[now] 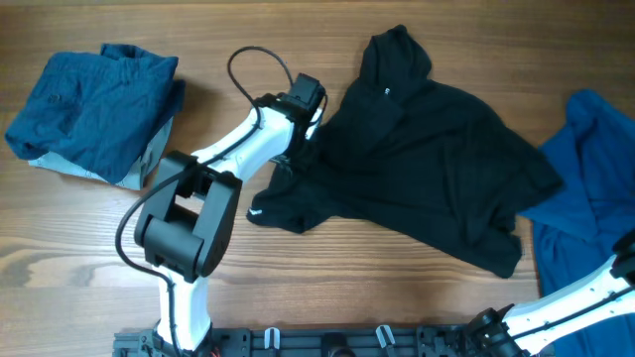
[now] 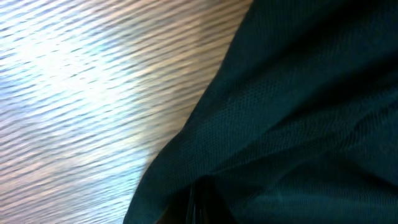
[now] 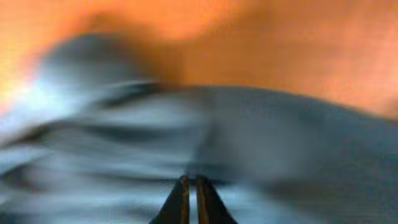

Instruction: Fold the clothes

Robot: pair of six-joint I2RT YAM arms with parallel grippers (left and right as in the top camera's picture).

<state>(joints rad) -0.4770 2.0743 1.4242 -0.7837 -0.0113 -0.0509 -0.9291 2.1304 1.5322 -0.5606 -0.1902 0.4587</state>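
A black shirt [image 1: 427,169] lies crumpled across the middle of the wooden table. My left gripper [image 1: 305,102] sits at the shirt's left edge. In the left wrist view the black fabric [image 2: 298,124] covers the jaws [image 2: 200,205] and bunches into them, so the gripper is shut on the shirt. A blue garment [image 1: 595,188] lies at the right edge. My right arm [image 1: 585,293] reaches toward it, with its gripper out of the overhead frame. In the blurred right wrist view the nearly closed fingers [image 3: 191,182] pinch a fold of blue cloth [image 3: 124,143].
A folded blue garment [image 1: 94,109] lies at the back left of the table. Bare wood [image 1: 377,288] runs along the front. The arm bases stand at the front edge [image 1: 327,342].
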